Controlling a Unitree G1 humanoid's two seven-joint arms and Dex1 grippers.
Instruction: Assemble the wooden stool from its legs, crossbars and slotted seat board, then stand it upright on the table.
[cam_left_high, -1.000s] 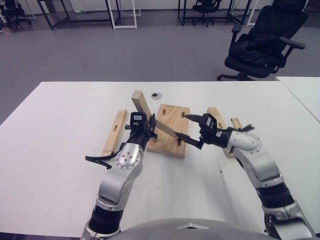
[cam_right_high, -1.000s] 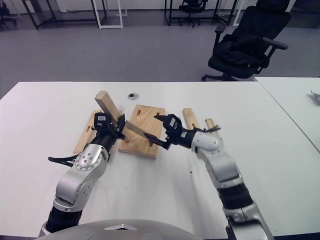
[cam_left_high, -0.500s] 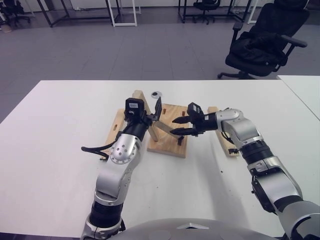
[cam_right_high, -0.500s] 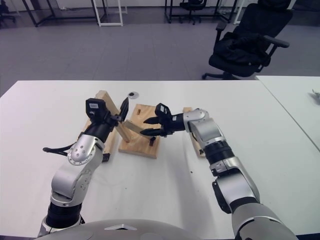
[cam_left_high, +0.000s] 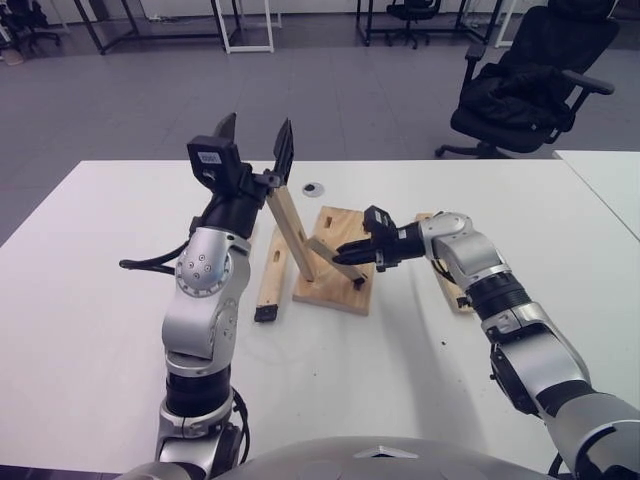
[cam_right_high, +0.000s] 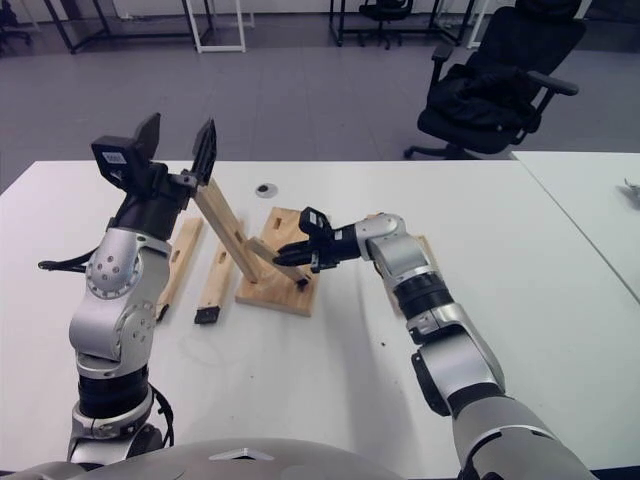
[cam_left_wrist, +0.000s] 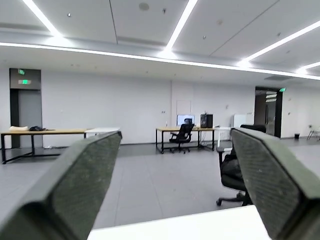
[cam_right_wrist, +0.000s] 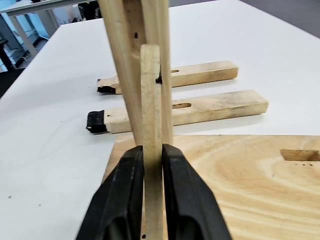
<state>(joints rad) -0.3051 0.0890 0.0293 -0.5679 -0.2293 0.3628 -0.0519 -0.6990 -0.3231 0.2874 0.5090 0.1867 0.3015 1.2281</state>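
Right hand (cam_left_high: 345, 254) clamps the short pale wooden crossbar (cam_right_wrist: 151, 100) standing on the seat board by the leaning wooden leg (cam_left_high: 292, 235); left hand (cam_left_high: 256, 135), spread wide, is by its top

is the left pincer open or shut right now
Open. The left pincer is raised with its dark fingers spread wide apart, and its wrist view shows nothing between them.
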